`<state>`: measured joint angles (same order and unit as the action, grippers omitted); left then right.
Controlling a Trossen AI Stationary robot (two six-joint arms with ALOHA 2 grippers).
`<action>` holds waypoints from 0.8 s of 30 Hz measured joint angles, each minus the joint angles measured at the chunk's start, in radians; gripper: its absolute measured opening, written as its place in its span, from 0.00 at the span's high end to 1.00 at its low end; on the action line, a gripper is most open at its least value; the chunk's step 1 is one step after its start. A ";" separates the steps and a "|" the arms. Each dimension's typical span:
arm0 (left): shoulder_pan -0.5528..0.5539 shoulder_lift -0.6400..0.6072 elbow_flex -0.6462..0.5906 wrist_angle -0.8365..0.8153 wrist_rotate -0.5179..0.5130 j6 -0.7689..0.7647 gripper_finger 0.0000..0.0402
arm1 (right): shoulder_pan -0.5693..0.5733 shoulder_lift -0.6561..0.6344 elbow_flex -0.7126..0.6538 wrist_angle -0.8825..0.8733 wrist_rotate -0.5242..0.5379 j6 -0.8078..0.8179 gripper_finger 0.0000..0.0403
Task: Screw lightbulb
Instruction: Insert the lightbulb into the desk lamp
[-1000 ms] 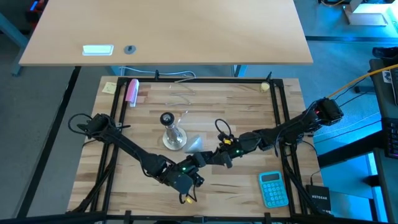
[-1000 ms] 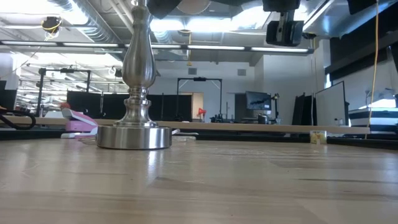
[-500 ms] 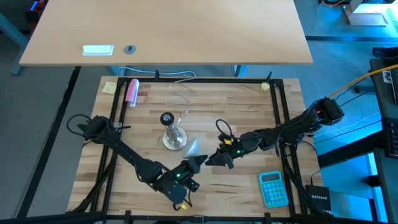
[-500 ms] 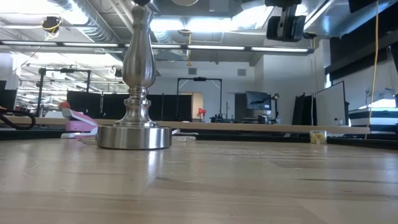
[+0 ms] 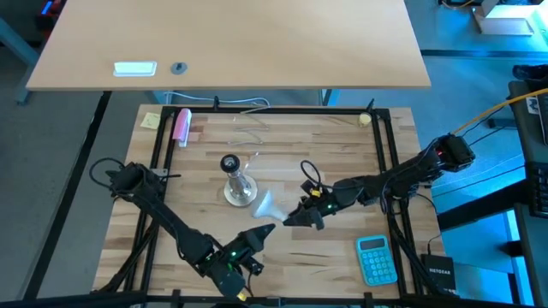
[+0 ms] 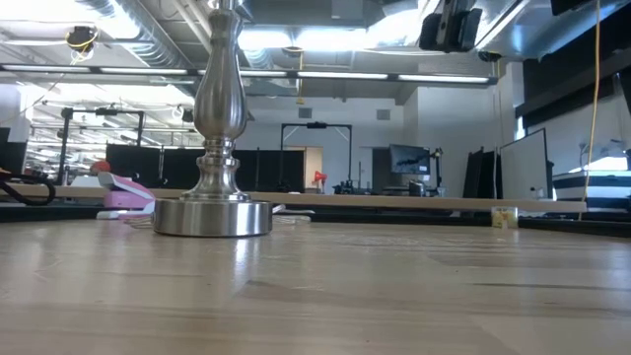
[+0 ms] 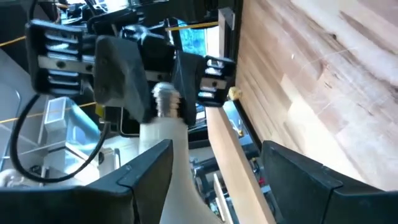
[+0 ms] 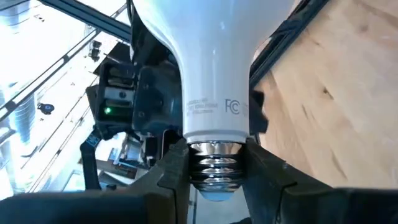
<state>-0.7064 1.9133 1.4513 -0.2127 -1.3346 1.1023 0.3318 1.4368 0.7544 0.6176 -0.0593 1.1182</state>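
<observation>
The white frosted lightbulb [image 5: 270, 206] hangs above the table's middle with my right gripper [image 5: 288, 218] shut on it. The right wrist view shows the globe [image 8: 211, 68] reaching out past the fingers. Just to its far left the shiny metal socket stand [image 5: 233, 181] rests on its round base [image 6: 212, 219]. My left gripper [image 5: 264, 231] stands open on the bulb's near side, apart from it. The left wrist view shows its fingers [image 7: 149, 174] spread wide, with the bulb [image 7: 169, 146] and my right gripper ahead of them. My right gripper pinches the bulb's metal screw base [image 8: 214, 163] between its two fingers, one on each side of the threads. The fingers come in about level from the table's right. The bulb sticks out ahead of them with its globe toward the stand, lifted clear of the table.
A teal calculator [image 5: 375, 259] lies at the near right. A pink object [image 5: 181, 125] and a yellow note [image 5: 151, 121] lie at the far left corner. A small yellow thing [image 5: 366, 119] sits at the far right. Bare wood lies between the stand and the near edge.
My left gripper has drawn back from the bulb, swinging toward the table's near edge and a little left. The bulb has stayed in the right gripper, off the table, beside the stand.
</observation>
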 joint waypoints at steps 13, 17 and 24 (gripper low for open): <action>-0.032 -0.005 0.000 0.012 0.004 0.004 0.41 | -0.060 -0.008 -0.001 0.071 -0.006 -0.018 0.72; -0.050 -0.008 0.008 0.012 0.004 0.001 0.41 | -0.080 -0.041 -0.001 0.121 -0.021 -0.059 0.72; -0.081 -0.008 0.066 0.012 -0.001 -0.023 0.41 | -0.086 -0.133 0.006 0.140 -0.014 -0.183 0.72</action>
<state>-0.7869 1.9053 1.5174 -0.2002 -1.3361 1.0794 0.2455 1.3038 0.7603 0.7578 -0.0729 0.9355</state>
